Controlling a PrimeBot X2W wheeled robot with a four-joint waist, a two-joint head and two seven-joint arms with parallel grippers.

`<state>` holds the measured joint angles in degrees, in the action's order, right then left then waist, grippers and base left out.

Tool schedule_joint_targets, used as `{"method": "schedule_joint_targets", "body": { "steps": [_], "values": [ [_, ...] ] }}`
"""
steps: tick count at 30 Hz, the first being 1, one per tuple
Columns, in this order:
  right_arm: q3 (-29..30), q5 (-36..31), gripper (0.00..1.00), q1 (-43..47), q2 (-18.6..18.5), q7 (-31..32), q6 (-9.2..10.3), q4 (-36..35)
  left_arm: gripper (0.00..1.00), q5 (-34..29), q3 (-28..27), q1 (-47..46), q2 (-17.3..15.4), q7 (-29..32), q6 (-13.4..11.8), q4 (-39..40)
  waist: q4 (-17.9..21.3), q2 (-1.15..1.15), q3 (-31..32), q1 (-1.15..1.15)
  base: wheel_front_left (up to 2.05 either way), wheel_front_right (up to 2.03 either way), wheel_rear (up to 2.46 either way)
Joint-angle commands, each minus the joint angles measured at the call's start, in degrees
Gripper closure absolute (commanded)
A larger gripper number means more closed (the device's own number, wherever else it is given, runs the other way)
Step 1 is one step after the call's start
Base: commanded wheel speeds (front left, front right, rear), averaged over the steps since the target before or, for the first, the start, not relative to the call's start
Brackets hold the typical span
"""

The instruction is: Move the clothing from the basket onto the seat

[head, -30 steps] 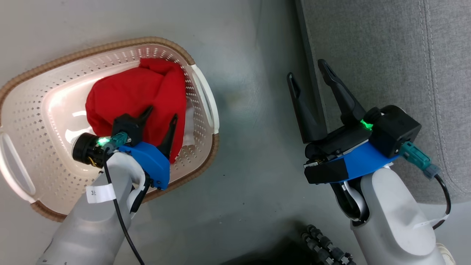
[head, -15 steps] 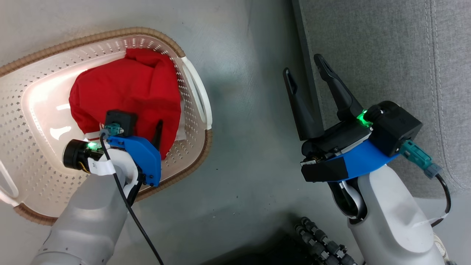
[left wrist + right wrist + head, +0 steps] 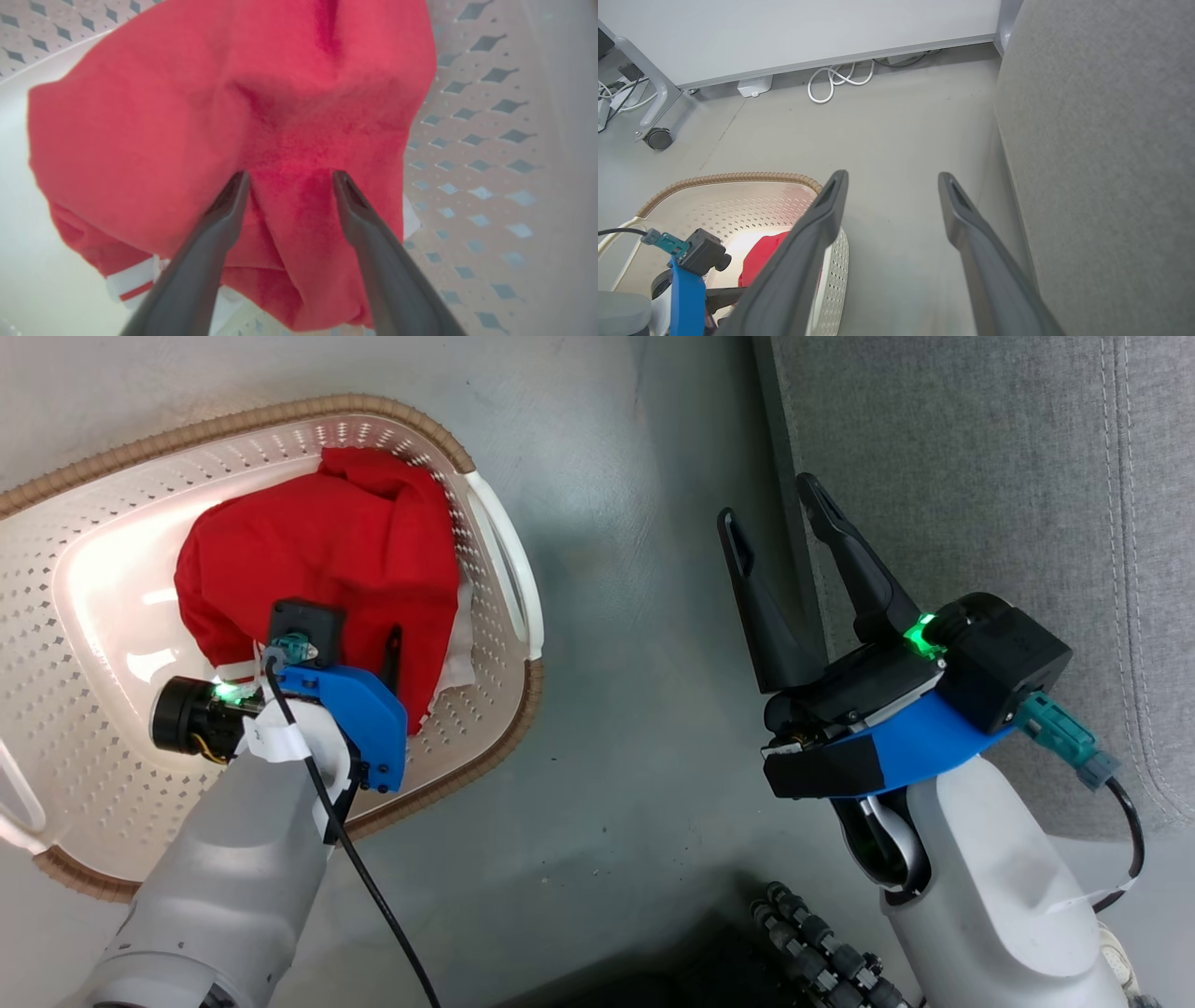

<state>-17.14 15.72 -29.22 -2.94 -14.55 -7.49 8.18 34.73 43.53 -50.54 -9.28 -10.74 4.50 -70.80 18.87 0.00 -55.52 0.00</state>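
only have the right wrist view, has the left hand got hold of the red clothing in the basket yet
Observer: Not yet. The left hand presses onto the bright red fabric garment with its jaws wide apart.
Operator: anything else under it
Observer: Yes, a white piece with red stripes pokes out beneath the red one.
Operator: where in the basket is the pile
Observer: Against the wall of the cream perforated plastic laundry basket nearest the grey upholstered sofa seat, beside one white loop handle.
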Motion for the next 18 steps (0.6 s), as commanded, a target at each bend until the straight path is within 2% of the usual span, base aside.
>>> {"method": "schedule_joint_targets", "body": {
  "steps": [1, 8, 18],
  "values": [
    [0.0, 0.1, 0.00, -0.6, 0.1, -0.4, -0.01, 0.0, 0.00, 0.2, 0.1, -0.7, -0.2, 0.2, -0.4, -0.5, -0.1, 0.00, 0.0, 0.00, 0.00, 0.00, 0.00],
    [-0.4, 0.2, 0.00, -0.7, 0.1, -0.4, -0.01, -0.1, 0.00, 1.5, -0.4, -0.8, -0.1, 2.7, -0.3, -1.8, -0.3, 0.00, -0.4, 0.00, 0.00, 0.00, 0.00],
    [-0.3, 0.1, 0.00, -0.9, 0.1, -0.4, -0.01, -0.5, 0.00, 4.5, -1.2, 0.2, 1.0, 9.3, 1.4, -2.5, -0.5, 0.00, -0.9, 0.00, 0.00, 0.00, 0.00]
  ]
}}
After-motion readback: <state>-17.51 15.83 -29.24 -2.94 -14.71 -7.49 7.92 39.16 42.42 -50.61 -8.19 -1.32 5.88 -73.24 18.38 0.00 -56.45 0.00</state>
